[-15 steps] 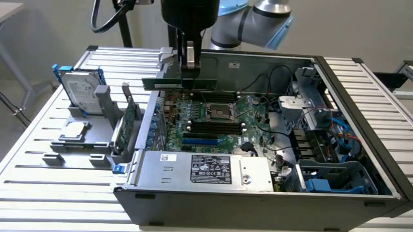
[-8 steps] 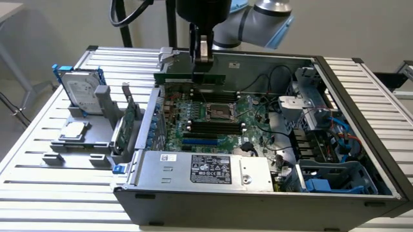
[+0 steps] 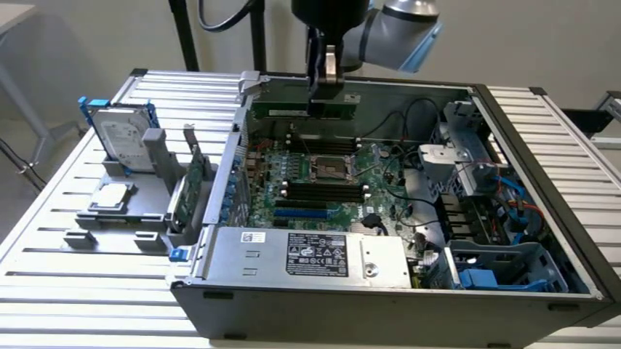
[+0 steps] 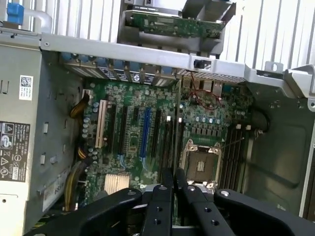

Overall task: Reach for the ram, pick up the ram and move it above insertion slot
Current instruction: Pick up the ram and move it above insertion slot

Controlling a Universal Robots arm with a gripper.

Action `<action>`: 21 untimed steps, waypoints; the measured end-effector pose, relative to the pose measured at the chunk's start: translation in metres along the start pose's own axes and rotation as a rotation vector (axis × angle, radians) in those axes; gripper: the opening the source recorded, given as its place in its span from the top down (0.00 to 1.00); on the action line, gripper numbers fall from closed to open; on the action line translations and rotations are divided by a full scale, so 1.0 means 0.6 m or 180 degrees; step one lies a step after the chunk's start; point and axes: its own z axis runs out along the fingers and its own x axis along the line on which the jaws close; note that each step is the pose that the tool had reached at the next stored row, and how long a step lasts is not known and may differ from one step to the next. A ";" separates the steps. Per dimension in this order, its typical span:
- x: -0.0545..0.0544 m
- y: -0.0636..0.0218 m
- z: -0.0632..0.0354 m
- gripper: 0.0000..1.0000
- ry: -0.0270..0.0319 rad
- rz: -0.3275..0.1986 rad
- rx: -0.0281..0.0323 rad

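My gripper (image 3: 325, 91) hangs over the far side of the open computer case (image 3: 543, 182), shut on the ram (image 3: 302, 111). The ram is a long, thin green stick held level below the fingers, above the motherboard (image 3: 321, 174). In the wrist view the fingertips (image 4: 166, 177) stand almost together, and the ram's thin edge (image 4: 173, 157) runs out from between them. Straight below lie the processor socket (image 4: 201, 164) and the long dark memory slots (image 4: 232, 157). In the exterior view these slots (image 3: 325, 192) lie on both sides of the socket.
A grey holder on the exterior view's left carries a silver hard drive (image 3: 124, 134) and a green expansion card (image 3: 194, 182). The power supply (image 3: 310, 254) fills the case's near side. Cables and a blue drive cage (image 3: 495, 273) crowd the case's right side. The slatted table (image 3: 97, 291) surrounds the case.
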 end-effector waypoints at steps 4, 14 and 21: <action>-0.020 -0.023 0.011 0.86 0.0006 0.0000 -0.0001; -0.041 -0.060 0.034 0.86 0.0006 0.0029 0.0002; -0.052 -0.067 0.050 0.86 0.0004 0.0083 0.0007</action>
